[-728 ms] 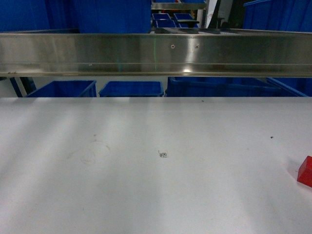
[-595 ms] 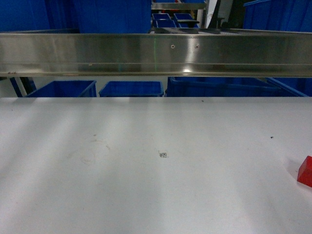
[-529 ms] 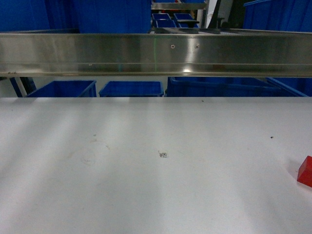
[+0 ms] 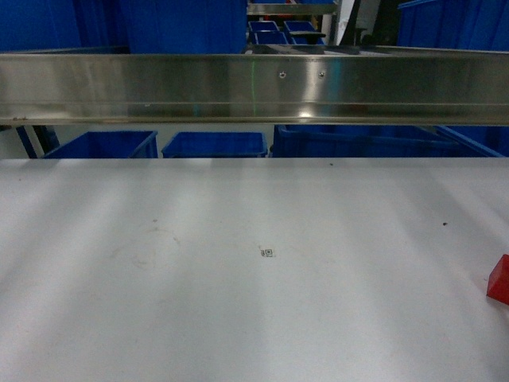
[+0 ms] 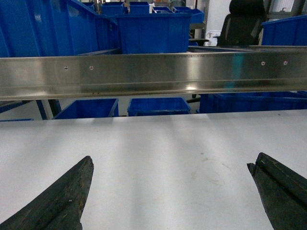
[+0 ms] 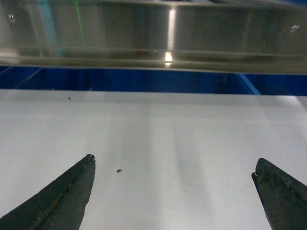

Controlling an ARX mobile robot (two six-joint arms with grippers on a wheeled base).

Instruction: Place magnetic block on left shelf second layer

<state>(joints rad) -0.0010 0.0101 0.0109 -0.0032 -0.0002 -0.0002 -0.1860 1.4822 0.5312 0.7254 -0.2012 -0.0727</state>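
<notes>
The magnetic block (image 4: 499, 280) lies on the white surface (image 4: 254, 302), far to the right of the small printed marker (image 4: 267, 252) and cut off by the right edge of the head view, so only part of it shows. It probably sits there simply as the start position: loose, flat on the surface, nothing touching it. Being a cube it has no long axis to speak of. What shows is a slanted upper edge and a red face turned toward the camera, which suggests it is rotated a little relative to the steel rail (image 4: 254, 87); the exact yaw cannot be told.

The left gripper (image 5: 170, 184) has its fingers spread wide with only bare surface between them. The right gripper (image 6: 172, 184) is likewise released, fingers wide apart, holding nothing; the block does not appear in either wrist view. Both hover low and face the rail, likely a ready pose before any reach.

Beyond the rail stand blue crates (image 4: 215, 145). Which level counts as the left shelf's second layer cannot be settled from here.
</notes>
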